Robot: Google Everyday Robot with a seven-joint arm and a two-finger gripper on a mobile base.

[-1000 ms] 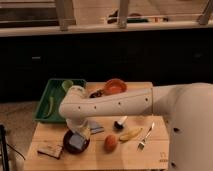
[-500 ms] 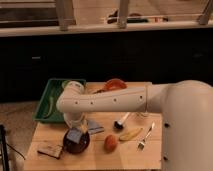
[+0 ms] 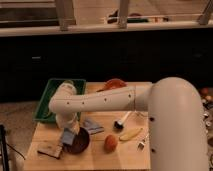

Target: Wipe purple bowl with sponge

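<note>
The purple bowl (image 3: 80, 142) sits on the wooden table (image 3: 95, 159) at the front left, dark with a reddish-brown inside. My gripper (image 3: 70, 131) hangs down from the white arm (image 3: 100, 101) over the bowl's left rim. It is shut on the small blue-grey sponge (image 3: 68, 136), which rests against the bowl's left edge. The arm hides the wrist and part of the bowl's far rim.
A grey-blue triangular cloth (image 3: 93, 126) lies just right of the bowl, and a brown flat block (image 3: 50, 148) lies to its left. A round orange fruit (image 3: 110, 143), a banana (image 3: 131, 134), a brush (image 3: 122, 121) and a fork (image 3: 142, 143) lie to the right. An orange bowl (image 3: 115, 84) and a green tray (image 3: 46, 102) stand at the back.
The gripper with the sponge has slid to the left across the bowl, from its middle to its left rim. The bowl and the other things have stayed in place.
</note>
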